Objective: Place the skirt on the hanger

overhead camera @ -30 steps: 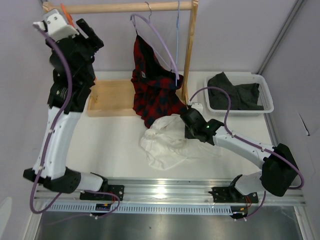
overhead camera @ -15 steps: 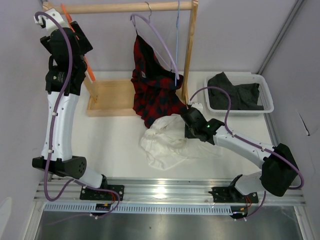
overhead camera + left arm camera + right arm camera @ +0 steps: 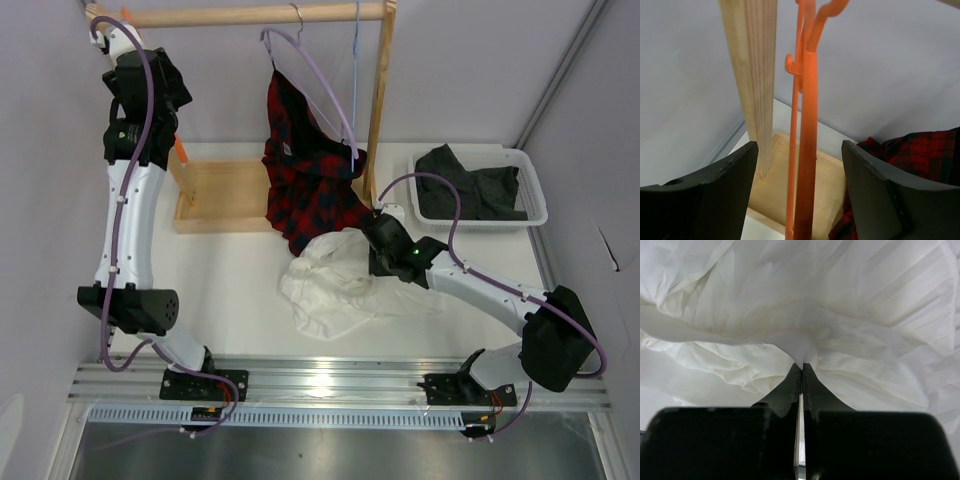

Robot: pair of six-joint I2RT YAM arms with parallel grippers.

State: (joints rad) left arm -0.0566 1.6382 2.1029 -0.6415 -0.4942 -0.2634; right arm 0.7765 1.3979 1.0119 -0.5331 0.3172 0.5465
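The left claw (image 3: 799, 146) has swung in at the upper left of the frame and now straddles the hanger (image 3: 807, 125), jaws apart, nothing gripped; the right claw (image 3: 801, 369) stays clenched on the skirt (image 3: 335, 285), heaped mid-counter (image 3: 230, 285); grabbing the hanger looks next.

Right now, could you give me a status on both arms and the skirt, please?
Left gripper open, hanger between fingers. Right gripper shut on skirt, on table. Plaid garment hanging close behind.

Hangers: three – orange hanger (image 3: 807, 150), lilac hanger (image 3: 336, 103), pale blue hanger (image 3: 355, 70)
Garments: three – white skirt (image 3: 335, 285), plaid garment (image 3: 310, 190), dark cloth (image 3: 470, 185)
Basket (image 3: 480, 224): one
Wooden rack (image 3: 260, 13): one
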